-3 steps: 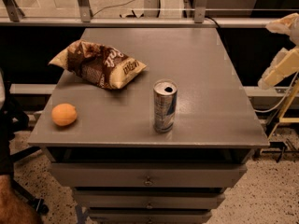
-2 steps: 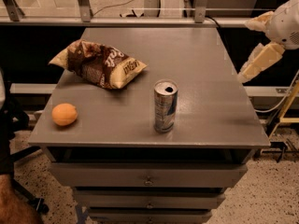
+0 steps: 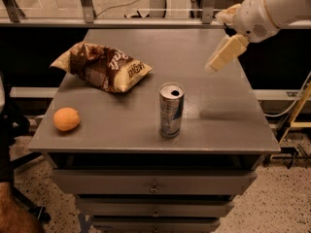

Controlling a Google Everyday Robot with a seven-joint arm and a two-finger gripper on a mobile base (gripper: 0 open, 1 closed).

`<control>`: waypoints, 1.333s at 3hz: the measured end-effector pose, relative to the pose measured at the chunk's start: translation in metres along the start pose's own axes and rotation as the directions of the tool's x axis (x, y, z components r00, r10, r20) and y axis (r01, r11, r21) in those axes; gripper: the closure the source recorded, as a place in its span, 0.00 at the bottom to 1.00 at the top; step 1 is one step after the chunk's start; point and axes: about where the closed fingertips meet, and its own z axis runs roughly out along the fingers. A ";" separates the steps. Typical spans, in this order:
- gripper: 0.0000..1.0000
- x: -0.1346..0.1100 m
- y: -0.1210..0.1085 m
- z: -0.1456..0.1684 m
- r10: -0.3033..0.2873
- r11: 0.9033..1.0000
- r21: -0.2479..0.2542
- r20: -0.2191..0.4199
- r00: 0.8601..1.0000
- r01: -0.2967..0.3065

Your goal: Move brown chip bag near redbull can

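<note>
Camera view: The gripper (image 3: pixel 225 50) hung above the right rear part of the grey table (image 3: pixel 218 115), at the end of a white arm reaching in from the upper right corner. It held nothing; it was fully open. The brown chip bag (image 3: pixel 104 67) lay crumpled on the left rear area of the tabletop, well apart from the gripper. The redbull can (image 3: pixel 171 109) stood upright near the front centre, to the right of and in front of the bag, not touching it. A round orange fruit (image 3: pixel 66 119) rested near the front left edge. Drawers (image 3: pixel 153 183) sat below the tabletop.
</note>
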 end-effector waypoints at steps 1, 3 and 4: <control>0.00 -0.027 0.014 0.028 -0.016 1.000 -0.025 0.020 1.000 0.016; 0.00 -0.046 0.020 0.063 -0.012 0.999 -0.036 0.055 0.998 0.014; 0.00 -0.057 0.006 0.082 -0.013 0.999 -0.046 0.089 0.996 0.018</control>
